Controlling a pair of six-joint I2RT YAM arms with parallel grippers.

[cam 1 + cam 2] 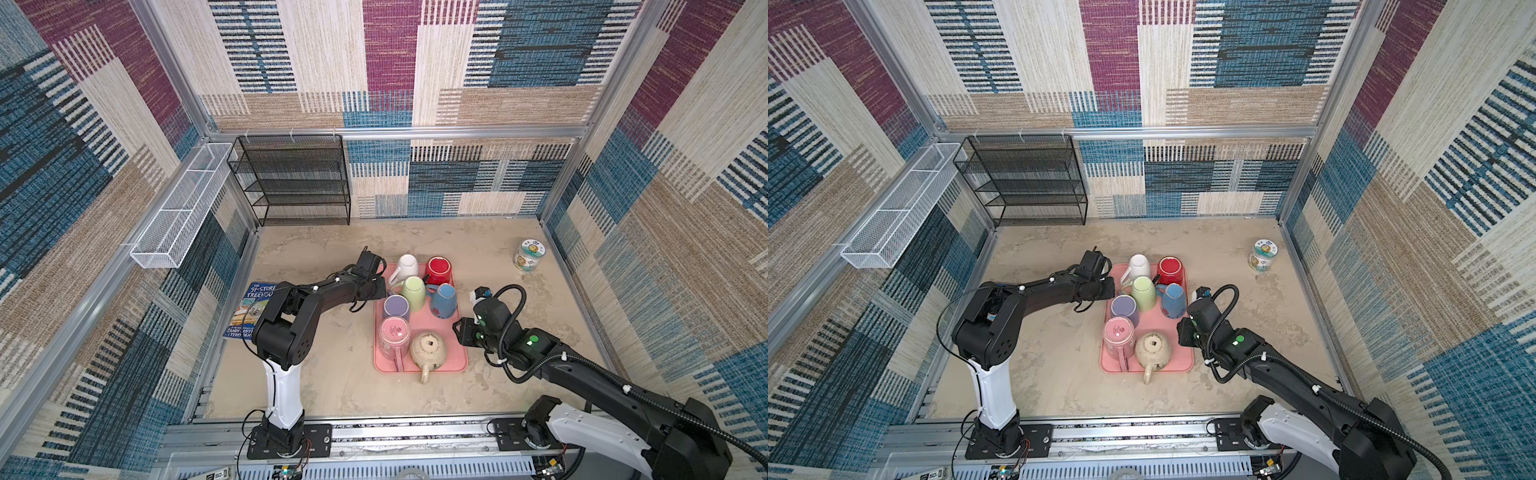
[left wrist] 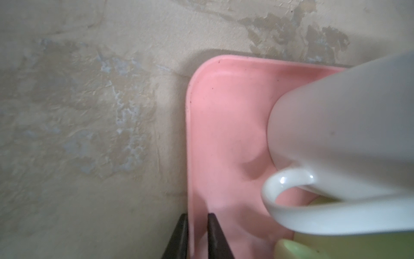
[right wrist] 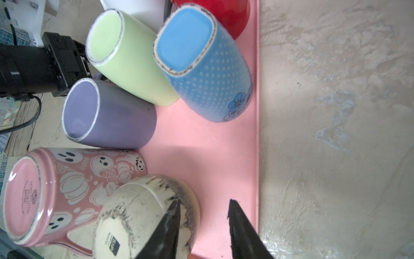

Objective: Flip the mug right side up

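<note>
A pink tray (image 1: 455,357) is seen near the middle of the surface (image 1: 332,374), and seven mugs are packed on it, every one bottom up. At the far end the white mug (image 1: 406,266) and red mug (image 1: 438,270) are set. The green mug (image 1: 413,291) and blue mug (image 1: 444,300) are crowded just before them, then the purple mug (image 1: 396,307). At the near end the pink mug (image 1: 394,336) and cream mug (image 1: 428,351) are placed side by side with hardly a gap. A book (image 1: 249,311) is laid on the left under the left arm, and a jar (image 1: 528,255) is stood well apart at the far right. A black rack (image 1: 295,183) and a white basket (image 1: 178,208) are fixed against the walls. The cream mug is found at the tray's near right. Its base is turned up and its mouth down, so its long axis is upright. Its handle is pointed toward the near edge, past the tray's rim. The left pincer (image 2: 197,215) is closing on the tray's left rim, one finger outside and one inside, just beside the white mug's handle. The right pincer (image 3: 204,201) is spread with nothing between its fingers and is held at the tray's right side, close by the cream mug.
</note>
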